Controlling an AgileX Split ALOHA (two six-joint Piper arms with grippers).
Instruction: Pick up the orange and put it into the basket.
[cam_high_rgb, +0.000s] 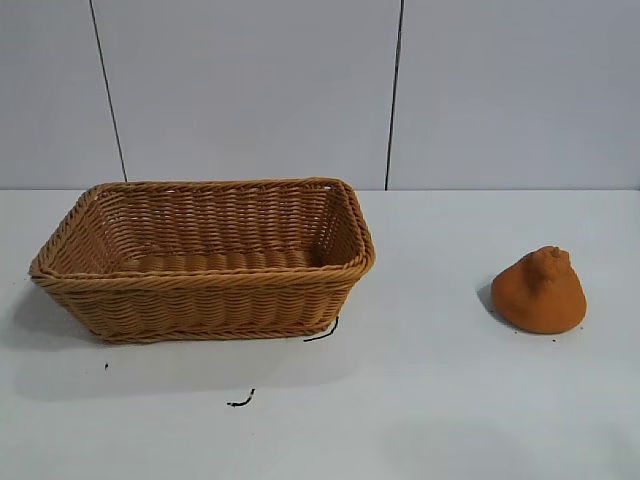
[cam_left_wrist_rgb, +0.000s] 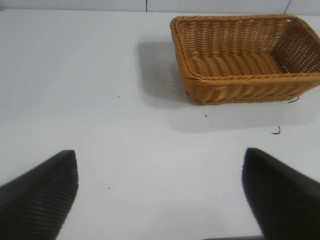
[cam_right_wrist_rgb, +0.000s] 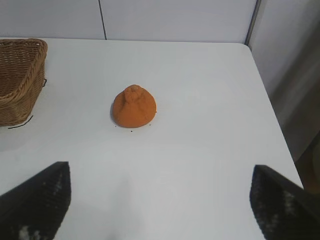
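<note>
White desk (cam_high_rgb: 420, 400) against a pale panelled wall carries both items. At its left half stands the basket (cam_high_rgb: 205, 262), empty; the left gripper (cam_left_wrist_rgb: 160, 195) hovers well short of it, fingers spread. Toward the right edge sits the orange (cam_high_rgb: 540, 291), bump up. The right gripper (cam_right_wrist_rgb: 160, 200), fingers spread, faces it. Recommended: descend centred, straddle the wide base, close below the taper to prevent slipping.
</note>
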